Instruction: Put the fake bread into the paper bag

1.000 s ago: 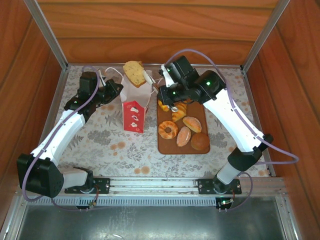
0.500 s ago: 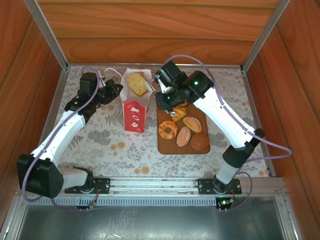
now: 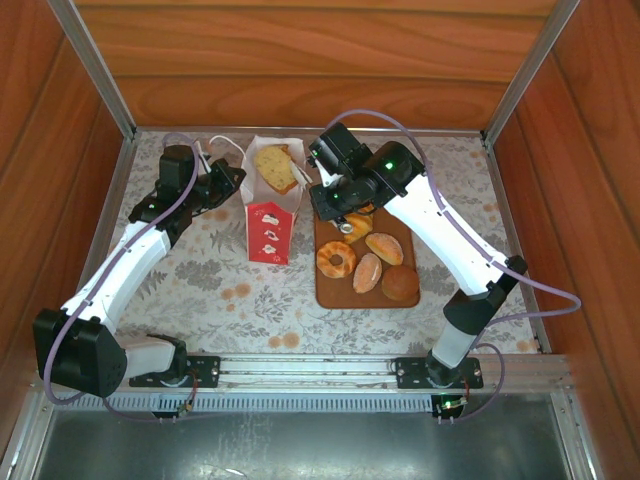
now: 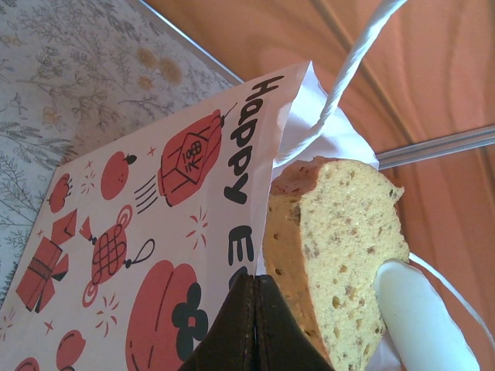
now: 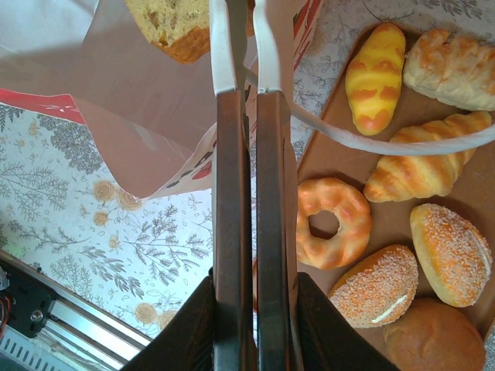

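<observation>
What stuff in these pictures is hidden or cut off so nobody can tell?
Top view: the paper bag's inside bottom, hidden by the bread slice and bag walls.
Top view: the board's far pastries, partly covered by the right arm.
Right wrist view: whether the right fingers pinch anything; their tips are cut off by the top edge.
Right wrist view: the brown bun, cut by the bottom edge.
</observation>
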